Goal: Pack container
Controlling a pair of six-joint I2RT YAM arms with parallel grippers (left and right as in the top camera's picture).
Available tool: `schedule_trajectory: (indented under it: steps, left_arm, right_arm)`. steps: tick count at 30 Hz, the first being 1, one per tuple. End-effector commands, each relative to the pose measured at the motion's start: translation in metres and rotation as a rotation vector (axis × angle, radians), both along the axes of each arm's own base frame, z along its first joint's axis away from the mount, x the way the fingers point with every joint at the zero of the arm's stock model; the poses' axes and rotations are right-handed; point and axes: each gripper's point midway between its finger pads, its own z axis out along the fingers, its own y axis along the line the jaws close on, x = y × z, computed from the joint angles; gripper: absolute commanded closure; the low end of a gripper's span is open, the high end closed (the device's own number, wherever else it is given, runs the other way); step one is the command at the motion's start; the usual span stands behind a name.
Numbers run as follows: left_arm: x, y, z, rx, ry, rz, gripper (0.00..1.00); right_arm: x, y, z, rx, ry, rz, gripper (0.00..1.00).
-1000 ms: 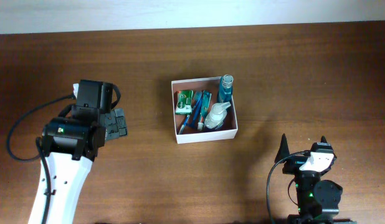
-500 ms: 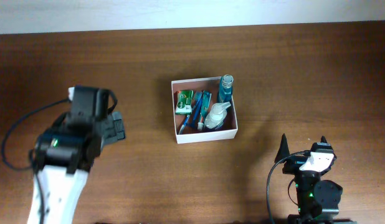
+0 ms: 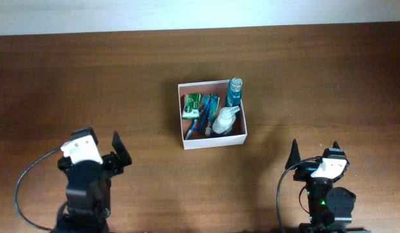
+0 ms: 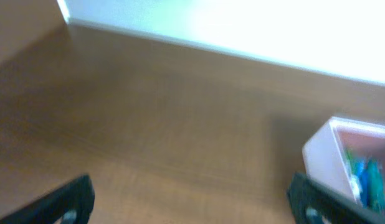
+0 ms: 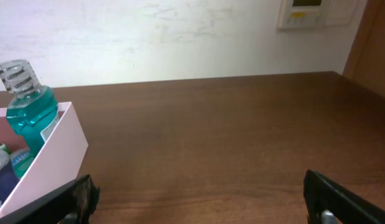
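The container (image 3: pixel 213 142), a square white box with a reddish-brown floor, stands mid-table. Inside are a blue mouthwash bottle (image 3: pixel 235 91), a clear white bottle (image 3: pixel 224 120), a green packet (image 3: pixel 191 104) and a toothpaste tube (image 3: pixel 211 107). The box also shows in the left wrist view (image 4: pixel 323 149) and the right wrist view (image 5: pixel 52 155), where the mouthwash bottle (image 5: pixel 27 106) rises above its rim. My left gripper (image 3: pixel 96 139) is open and empty, high at the front left. My right gripper (image 3: pixel 314 147) is open and empty at the front right.
The brown wooden table (image 3: pixel 316 77) runs to a white wall (image 3: pixel 200 13) at the back. A wall thermostat (image 5: pixel 308 12) shows in the right wrist view.
My left arm has pulled back from beside the container's left toward the front left edge, its gripper open and empty. The right arm has not moved.
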Motion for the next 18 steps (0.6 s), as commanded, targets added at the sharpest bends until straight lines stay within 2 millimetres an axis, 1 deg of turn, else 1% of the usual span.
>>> schedule_trajectory:
  steps: [1, 4, 9, 12, 18]
  left_arm:
    - [0.003, -0.008, -0.006, 0.161, -0.068, -0.121, 0.01]
    - [0.004, -0.017, -0.01, 0.231, -0.117, -0.202, 0.01]
    - [-0.002, -0.022, -0.018, 0.206, -0.185, -0.253, 0.01]
    - [-0.007, -0.027, -0.018, 0.189, -0.224, -0.295, 0.0]
    - [-0.014, -0.027, -0.024, 0.191, -0.289, -0.299, 0.01]
  right_arm:
    - [0.0, -0.001, -0.002, 0.001, 0.0, -0.001, 0.02]
    - [0.0, 0.0, -0.002, 0.001, 0.0, 0.0, 0.02]
    - [0.0, 0.0, -0.002, 0.001, 0.0, 0.0, 0.02]
    - [0.0, -0.001, -0.002, 0.001, 0.0, -0.001, 0.02]
    - [0.0, -0.001, -0.002, 0.001, 0.0, -0.001, 0.02]
